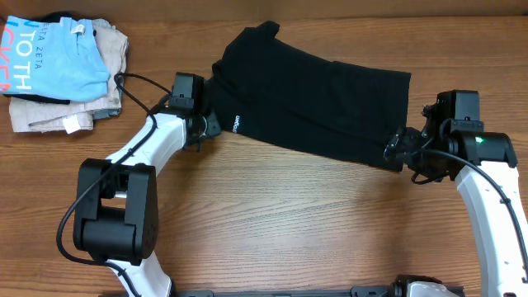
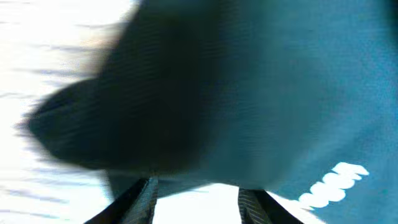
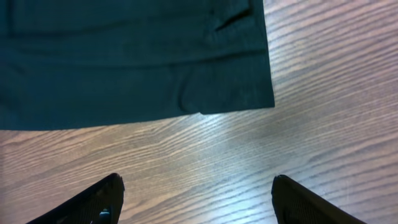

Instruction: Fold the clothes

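A black shirt lies spread across the back middle of the wooden table, with small white lettering near its left edge. My left gripper is at the shirt's left edge. In the left wrist view its fingers are apart, their tips right at the edge of the dark cloth, which fills the view. My right gripper is at the shirt's lower right corner. In the right wrist view its fingers are wide open over bare wood, a little short of the shirt's corner.
A stack of folded clothes sits at the back left, a light blue printed shirt on top of beige pieces. The wooden table runs bare in front of the shirt, between the two arms.
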Motion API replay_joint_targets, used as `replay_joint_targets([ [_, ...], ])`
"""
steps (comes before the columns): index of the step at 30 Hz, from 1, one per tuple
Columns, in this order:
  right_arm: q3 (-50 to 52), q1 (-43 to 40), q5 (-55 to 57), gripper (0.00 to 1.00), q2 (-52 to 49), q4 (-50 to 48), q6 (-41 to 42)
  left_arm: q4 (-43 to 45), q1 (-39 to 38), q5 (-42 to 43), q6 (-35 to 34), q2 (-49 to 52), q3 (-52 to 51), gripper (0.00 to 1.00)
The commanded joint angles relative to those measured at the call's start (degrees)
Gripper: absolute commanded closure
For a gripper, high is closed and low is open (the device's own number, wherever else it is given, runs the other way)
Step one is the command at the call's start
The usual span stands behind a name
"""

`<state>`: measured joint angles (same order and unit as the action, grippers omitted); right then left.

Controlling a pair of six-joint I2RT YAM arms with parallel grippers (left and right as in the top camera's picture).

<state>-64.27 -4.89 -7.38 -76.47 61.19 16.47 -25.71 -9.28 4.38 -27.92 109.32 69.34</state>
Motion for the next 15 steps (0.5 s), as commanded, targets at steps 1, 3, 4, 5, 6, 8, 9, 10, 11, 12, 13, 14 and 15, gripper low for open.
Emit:
replay_joint_targets([
  [1, 0.04, -0.33, -0.48, 0.20, 0.15, -0.87, -0.17, -0.31, 0.26, 7.74, 1.16, 0.17, 4.96, 0.51],
  [3, 0.04, -0.33, -0.48, 0.20, 0.15, -0.90, -0.17, -0.63, 0.26, 7.08, 1.11, 0.17, 6.05, 0.50],
  [4, 0.04, -0.33, -0.48, 0.20, 0.15, -0.79, -0.20, -0.61, 0.26, 7.04, 1.11, 0.17, 6.40, 0.50],
  [5, 0.04, -0.33, -0.46, 0.20, 0.15, -0.66, -0.20, -0.59, 0.28, 6.80, 1.09, 0.17, 6.60, 0.50],
  [6, 0.04, -0.33, -0.46, 0.20, 0.15, -0.50, -0.22, -0.57, 0.26, 5.77, 0.70, 0.17, 6.64, 0.50],
  [8, 0.04, -0.33, -0.46, 0.20, 0.15, -0.44, -0.22, -0.63, 0.26, 3.02, 0.44, 0.20, 6.62, 0.49],
  [9, 0.04, -0.33, -0.46, 0.20, 0.15, -0.48, -0.24, -0.63, 0.26, 1.66, 0.42, 0.20, 6.58, 0.48],
  [10, 0.04, -0.33, -0.44, 0.20, 0.15, -0.55, -0.24, -0.63, 0.26, 0.15, 0.02, 0.20, 6.58, 0.47],
  [11, 0.04, -0.33, -0.44, 0.20, 0.15, -0.76, -0.24, -0.59, 0.24, -1.40, -0.85, 0.20, 6.58, 0.47],
  [12, 0.04, -0.33, -0.44, 0.20, 0.15, -0.81, -0.24, -0.59, 0.26, -1.64, -0.83, 0.20, 6.58, 0.47],
  [13, 0.04, -0.33, -0.42, 0.20, 0.15, -0.85, -0.26, -0.61, 0.24, -1.99, -0.81, 0.20, 6.56, 0.48],
  [14, 0.04, -0.33, -0.42, 0.20, 0.15, -0.90, -0.28, -0.61, 0.24, -2.05, -0.81, 0.26, 6.56, 0.49],
  [15, 0.04, -0.33, -0.44, 0.20, 0.15, -0.94, -0.26, -0.57, 0.24, -2.08, -0.81, 0.50, 6.56, 0.50],
])
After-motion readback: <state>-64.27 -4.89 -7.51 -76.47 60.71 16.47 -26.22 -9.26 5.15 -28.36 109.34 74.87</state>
